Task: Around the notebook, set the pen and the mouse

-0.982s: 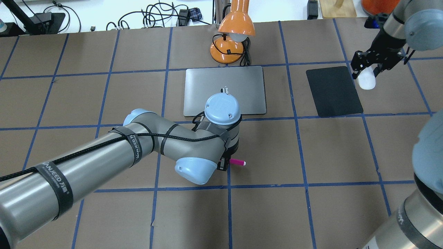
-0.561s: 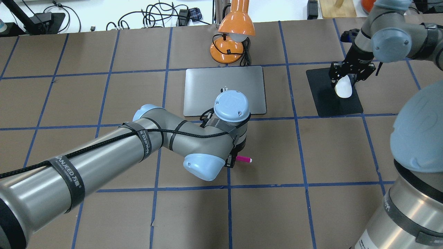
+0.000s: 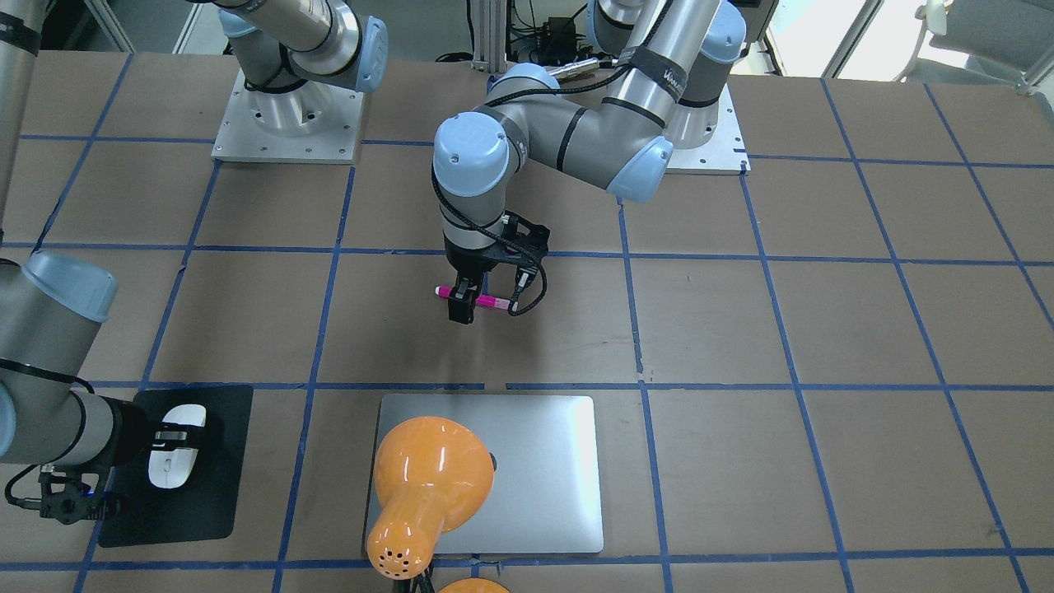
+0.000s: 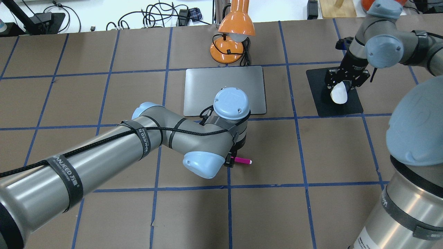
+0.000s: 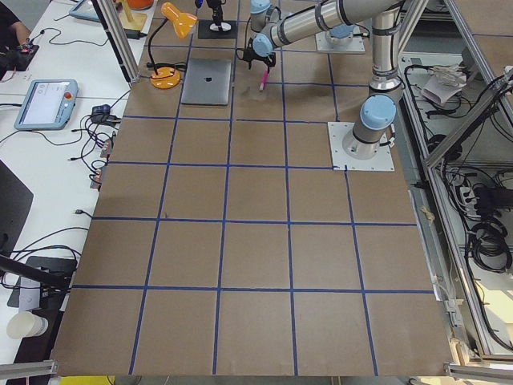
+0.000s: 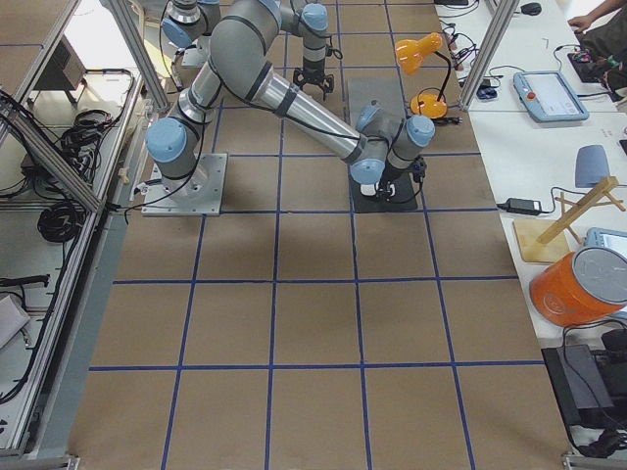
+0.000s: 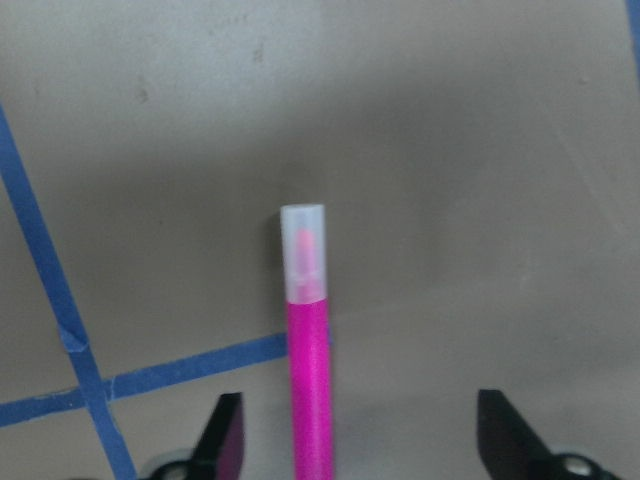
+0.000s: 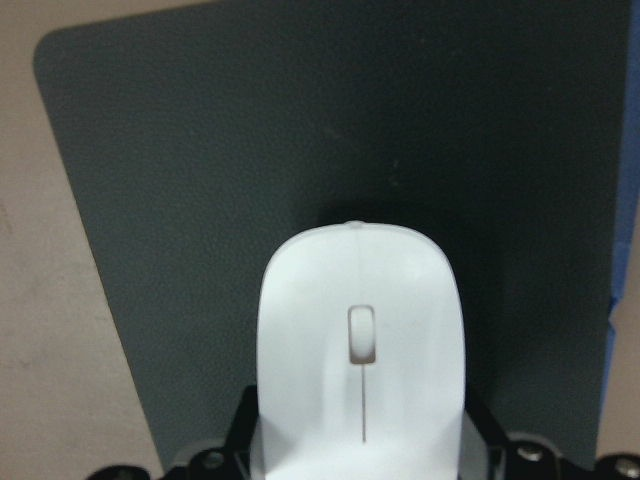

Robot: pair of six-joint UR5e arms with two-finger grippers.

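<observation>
The pink pen (image 4: 243,161) lies on the table in front of the silver notebook (image 4: 225,79), about one grid square nearer the robot. My left gripper (image 3: 463,306) straddles it. In the left wrist view the pen (image 7: 308,370) sits between widely parted fingers that do not touch it, so this gripper is open. My right gripper (image 4: 341,86) is shut on the white mouse (image 4: 339,94) and holds it on the black mat (image 4: 332,103), right of the notebook. The right wrist view shows the mouse (image 8: 360,350) gripped at its sides, with mat (image 8: 200,150) beneath.
An orange desk lamp (image 4: 232,34) stands just behind the notebook, and its shade (image 3: 428,478) overhangs the notebook's far edge. Cables lie beyond the table's far edge. Blue tape lines grid the brown table (image 4: 69,97).
My right arm carried the mouse leftwards from beyond the mat's right edge onto the mat. My left arm shifted the pen slightly to the right.
</observation>
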